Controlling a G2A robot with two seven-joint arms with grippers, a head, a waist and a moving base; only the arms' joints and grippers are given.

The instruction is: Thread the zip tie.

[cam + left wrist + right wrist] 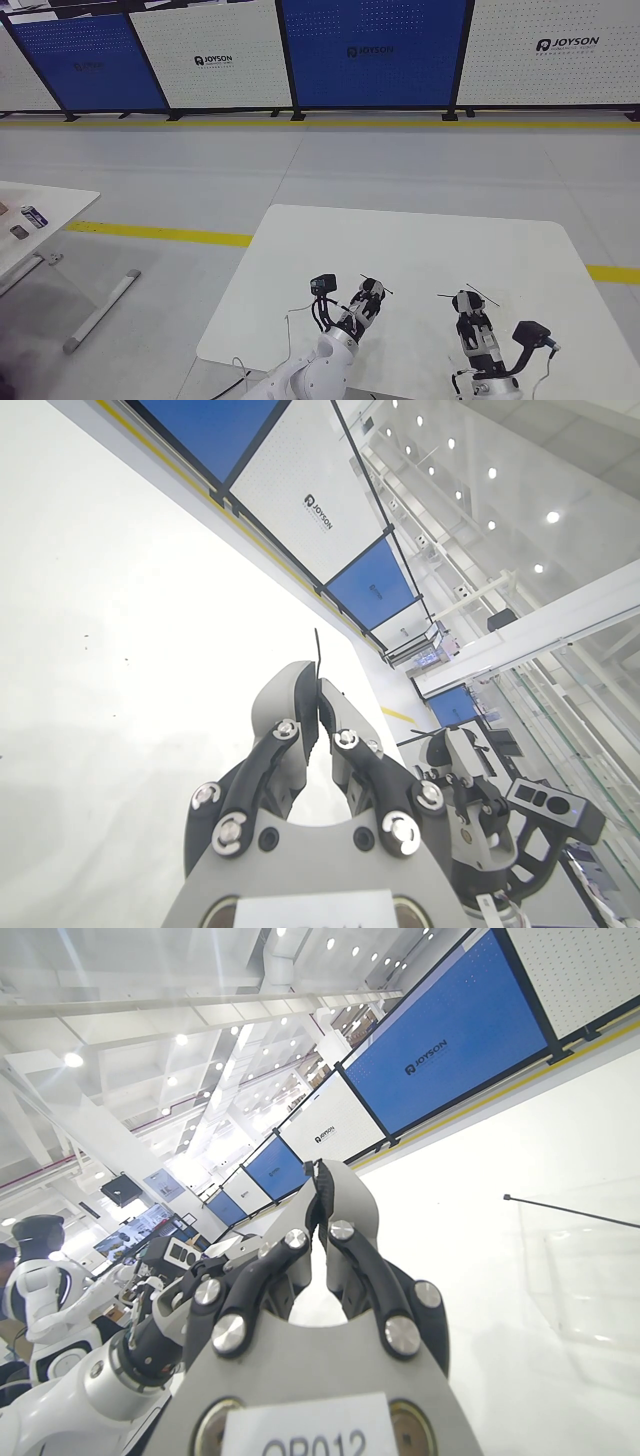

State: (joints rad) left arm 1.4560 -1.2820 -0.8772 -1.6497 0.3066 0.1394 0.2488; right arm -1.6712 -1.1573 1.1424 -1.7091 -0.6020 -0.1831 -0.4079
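Note:
Both grippers hover side by side over the near part of the white table (420,245), a short way apart. My left gripper (318,685) (372,290) is shut on a thin black zip tie (317,647), whose strip sticks out past the fingertips. My right gripper (317,1178) (466,301) is shut on another black zip tie, its small head (310,1168) showing at the fingertips. In the left wrist view the right gripper (445,736) shows farther off, with a black strip crossing it. A further black zip tie (570,1211) lies on the table beside the right gripper.
A clear plastic sheet (580,1278) lies on the table near the loose tie. A second white table (40,210) with small items stands at the left. Blue and white partition panels (370,50) line the far floor. Another white robot (45,1278) stands in the room behind.

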